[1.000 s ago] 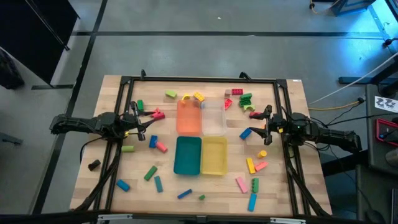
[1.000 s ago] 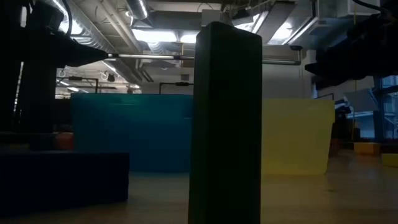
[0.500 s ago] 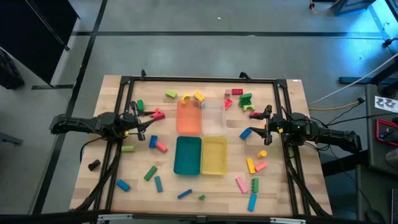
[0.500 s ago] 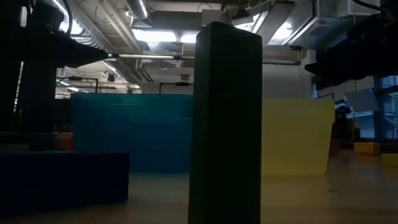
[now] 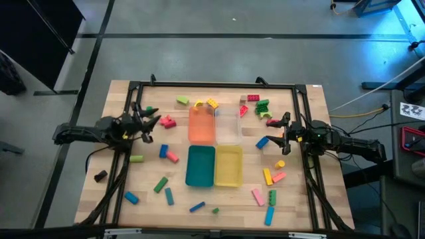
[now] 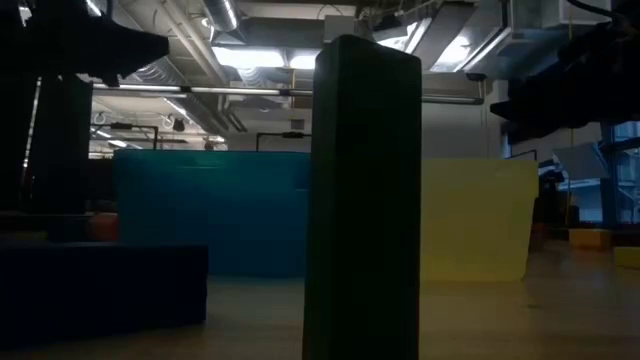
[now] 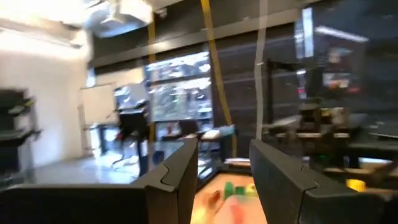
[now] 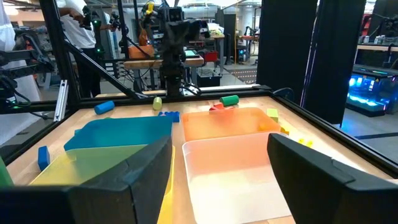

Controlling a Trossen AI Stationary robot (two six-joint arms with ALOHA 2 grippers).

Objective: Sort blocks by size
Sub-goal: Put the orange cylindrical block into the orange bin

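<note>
The blocks lie scattered on the wooden table around four trays: a red one and a green one near my left gripper, a blue one and a pink one near my right gripper. Both arms are drawn back at the table's side edges. My left gripper is open, tipped upward, with nothing between its fingers. My right gripper is open and level, facing the trays.
The orange tray and clear tray stand side by side at the centre, with the teal tray and yellow tray nearer. A dark green block stands close before the low camera. A black frame borders the table.
My left gripper has risen and tipped upward, its fingers swinging a little toward the table's far edge; it stays open. The blocks and trays have stayed where they were.
</note>
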